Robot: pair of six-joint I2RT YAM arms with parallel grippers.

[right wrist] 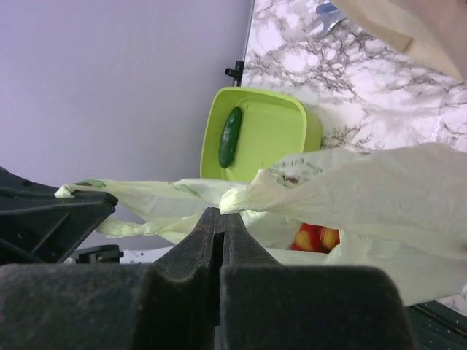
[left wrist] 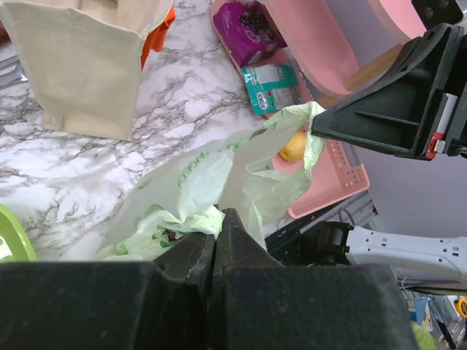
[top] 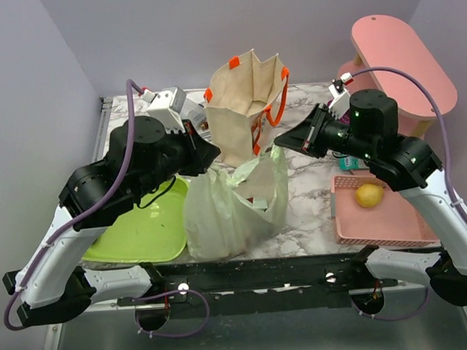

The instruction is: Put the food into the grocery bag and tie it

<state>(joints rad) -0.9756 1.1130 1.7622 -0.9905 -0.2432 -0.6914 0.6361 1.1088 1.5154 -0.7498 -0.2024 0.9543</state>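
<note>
The grocery bag, seen from above, stands on the counter between a green tray and a pink basket holding the lemon. Left wrist view: left jaws clenched on bunched bag plastic. Right wrist view: right jaws clenched on the bag's other edge, with red food inside.

Both closed: left claw, right claw.

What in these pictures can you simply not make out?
Inside the green bag: overhead, crinkled plastic hides the contents. The right wrist view shows only a red-yellow bit, unidentifiable.
Inside the beige tote: overhead, its own walls hide it.
On the green tray: overhead, the left arm covers part. The cucumber seen from the right wrist does not show there.
On the packets: left wrist view, print too small to read.
</note>
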